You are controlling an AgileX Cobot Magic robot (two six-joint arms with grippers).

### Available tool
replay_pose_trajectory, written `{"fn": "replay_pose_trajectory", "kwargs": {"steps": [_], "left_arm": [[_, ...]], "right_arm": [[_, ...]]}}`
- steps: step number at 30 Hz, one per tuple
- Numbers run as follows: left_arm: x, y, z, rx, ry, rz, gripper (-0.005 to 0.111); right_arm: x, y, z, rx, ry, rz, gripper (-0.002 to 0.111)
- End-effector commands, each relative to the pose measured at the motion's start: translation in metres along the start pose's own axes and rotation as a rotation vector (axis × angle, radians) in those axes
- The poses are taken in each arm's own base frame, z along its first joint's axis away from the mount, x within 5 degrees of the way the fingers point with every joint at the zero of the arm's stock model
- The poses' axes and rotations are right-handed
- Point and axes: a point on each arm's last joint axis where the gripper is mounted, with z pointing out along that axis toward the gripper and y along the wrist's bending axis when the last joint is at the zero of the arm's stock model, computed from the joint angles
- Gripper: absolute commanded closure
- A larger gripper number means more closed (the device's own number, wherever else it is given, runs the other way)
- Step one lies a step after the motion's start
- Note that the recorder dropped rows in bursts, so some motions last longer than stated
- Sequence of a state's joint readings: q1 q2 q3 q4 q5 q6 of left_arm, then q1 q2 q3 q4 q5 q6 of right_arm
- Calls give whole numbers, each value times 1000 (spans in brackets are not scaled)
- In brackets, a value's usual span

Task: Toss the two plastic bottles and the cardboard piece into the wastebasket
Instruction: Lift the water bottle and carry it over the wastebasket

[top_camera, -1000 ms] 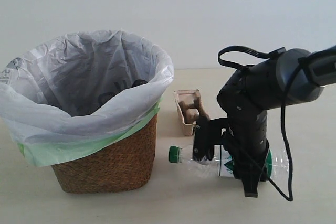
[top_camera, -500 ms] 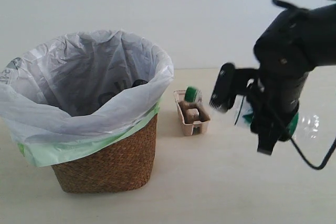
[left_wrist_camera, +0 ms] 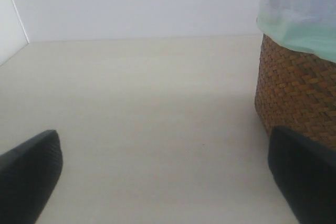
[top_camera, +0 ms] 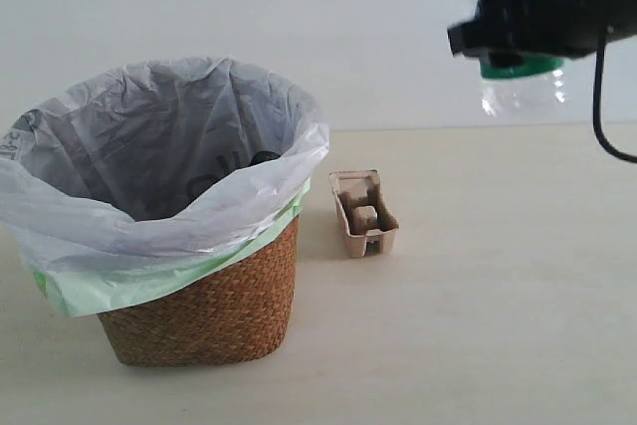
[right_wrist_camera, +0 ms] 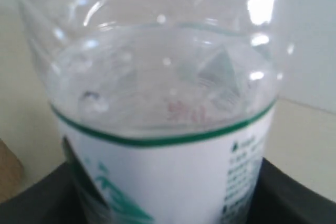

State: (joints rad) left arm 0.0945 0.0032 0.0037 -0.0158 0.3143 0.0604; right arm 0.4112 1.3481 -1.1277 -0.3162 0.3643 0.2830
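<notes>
**Stock at hand: one bottle held, one tray on the desk**

1. My right gripper (top_camera: pixel 513 35): clamped round the green-and-white label of a clear plastic bottle (right_wrist_camera: pixel 168 129). The bottle is held high, above the rim of the wastebasket (top_camera: pixel 214 311) and well off to its right in the exterior view.
2. My left gripper (left_wrist_camera: pixel 168 182): spread wide and holding nothing, low over the desk (left_wrist_camera: pixel 142 98). The wastebasket's wicker wall is close beside one finger.
3. Cardboard piece (top_camera: pixel 363 214): on the desk, just beside the wastebasket on that same right side.
</notes>
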Motion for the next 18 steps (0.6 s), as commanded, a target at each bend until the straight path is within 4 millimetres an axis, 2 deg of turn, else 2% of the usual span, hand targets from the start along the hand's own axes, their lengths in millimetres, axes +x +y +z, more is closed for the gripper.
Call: {"fn": "replay_pose_trajectory", "kwargs": {"steps": [1,4,8,11,14,18], "left_arm": [[-2,0,-1,5,-15,-9,-1],[-2,0,-1,5,-15,-9,-1],[-2,0,-1,5,-15,-9,-1],[-2,0,-1,5,-15,-9,-1],[-2,0,-1,5,-15,-9,-1],[-2,0,-1,5,-15,-9,-1]], "right_arm": [[-27,7,-12,-123,-266,286,108],[-34,28,-14,-234,-331,378,108],[-37,73,-20,-408,-381,365,108],[-40,103,-28,-561,-424,452,108],[-47,117,-40,-669,-519,466,108],[-47,118,-40,-672,-526,450,108]]}}
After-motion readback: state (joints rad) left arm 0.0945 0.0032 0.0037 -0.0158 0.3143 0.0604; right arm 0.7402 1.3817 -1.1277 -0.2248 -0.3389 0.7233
